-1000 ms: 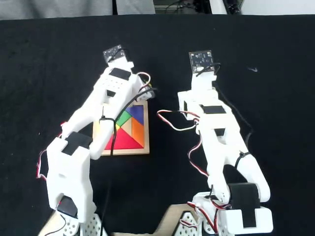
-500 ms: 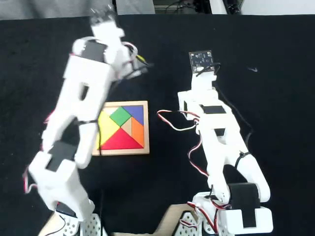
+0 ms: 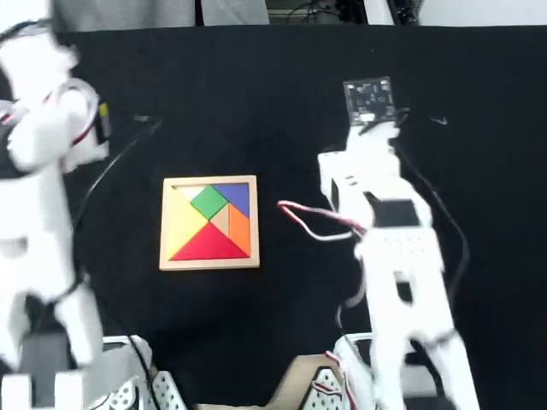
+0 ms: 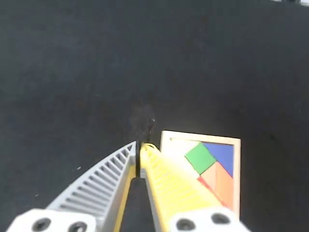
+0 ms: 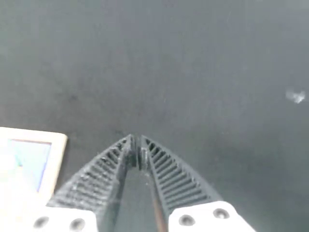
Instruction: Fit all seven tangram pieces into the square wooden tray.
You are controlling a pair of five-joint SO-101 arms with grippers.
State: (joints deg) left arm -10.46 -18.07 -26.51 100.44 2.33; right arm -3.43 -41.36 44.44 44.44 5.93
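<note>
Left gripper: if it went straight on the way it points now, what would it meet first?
Probably only the black table, beside the wooden tray; the left gripper points clear of the tray, though depth is unclear.

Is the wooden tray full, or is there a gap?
Full: in the high view the coloured pieces cover the inside of the tray from rim to rim, with no gap showing.

1. High view: fixed well above the tray, looking steeply down on the black bench, with both arm bases on the tray's near side.
2. Left wrist view: looks along its own end effector, with the tray close beyond the tips.
3. Right wrist view: rides its end effector low over the bench, beside one tray corner.
4. All three views share the tray.
</note>
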